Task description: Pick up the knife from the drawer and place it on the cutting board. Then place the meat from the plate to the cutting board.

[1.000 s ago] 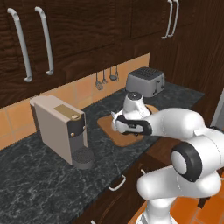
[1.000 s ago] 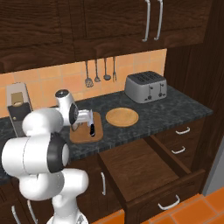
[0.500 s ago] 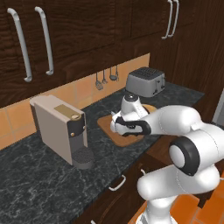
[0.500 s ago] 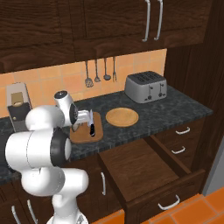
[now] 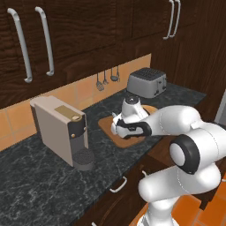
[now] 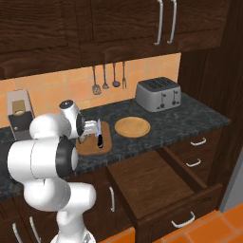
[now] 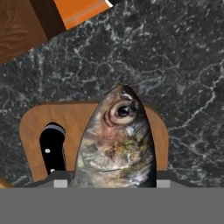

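Note:
My gripper [image 6: 93, 127] hangs just above the cutting board [image 6: 90, 147], shut on the meat [image 7: 116, 144], a silvery fish whose head points away from the hand. On the board lies the knife [image 6: 99, 140]. Its black handle [image 7: 52, 151] shows beside the fish, to the left in the hand view. The round tan plate [image 6: 132, 127] sits bare, right of the board. Below the counter the drawer [image 6: 152, 182] stands pulled out, its wooden floor bare. In the left base view my gripper [image 5: 116, 129] hovers over the board [image 5: 106, 122], and the arm hides part of the plate [image 5: 152, 108].
A coffee machine [image 5: 59, 130] stands left of the board and a toaster [image 6: 158, 94] to the right at the back. Utensils [image 6: 105, 78] hang on the tiled wall. The open drawer juts out in front of the lower cabinets.
Hardly anything: the arm has shifted very slightly above the board, with the fish still in its grip.

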